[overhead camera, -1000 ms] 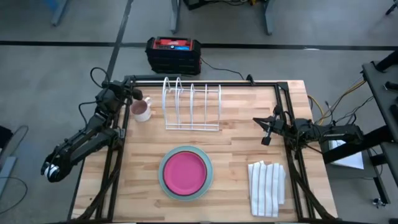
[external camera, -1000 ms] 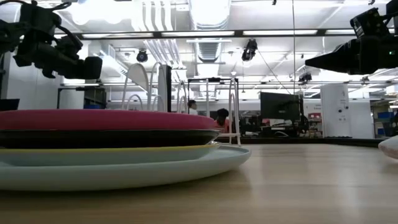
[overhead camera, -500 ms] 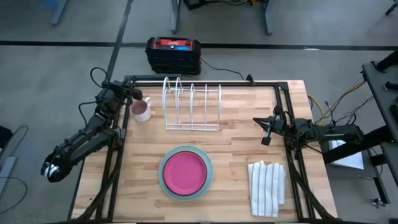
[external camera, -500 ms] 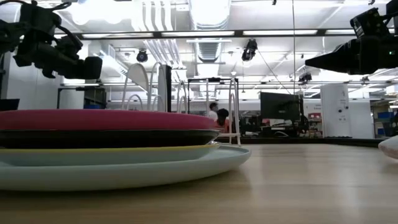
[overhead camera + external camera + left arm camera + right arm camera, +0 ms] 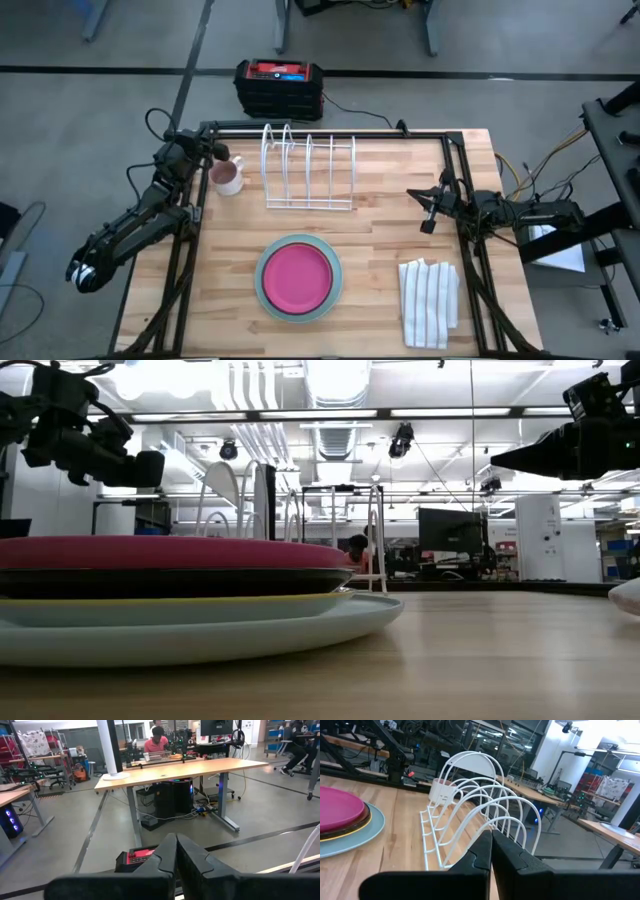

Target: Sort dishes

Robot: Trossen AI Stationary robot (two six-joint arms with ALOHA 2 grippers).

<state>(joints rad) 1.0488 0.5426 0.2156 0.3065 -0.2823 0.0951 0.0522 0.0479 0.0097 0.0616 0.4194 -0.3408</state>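
Four plates lie stacked on the table near its front middle: the magenta-pink plate (image 5: 298,277) on top, the dark orange-brown one (image 5: 200,582) under it, then the yellow one (image 5: 170,607), and the larger pale teal-blue plate (image 5: 262,291) at the bottom on the wood. The stack also shows in the right wrist view (image 5: 342,815). My left gripper (image 5: 226,154) is shut and empty at the table's far left corner, above the mug. My right gripper (image 5: 427,212) is shut and empty near the table's right edge.
A white wire dish rack (image 5: 308,170) stands at the far middle of the table. A small white mug (image 5: 229,177) stands left of it. A white striped folded cloth (image 5: 429,302) lies at the near right. A black and red box (image 5: 278,86) sits on the floor beyond the table.
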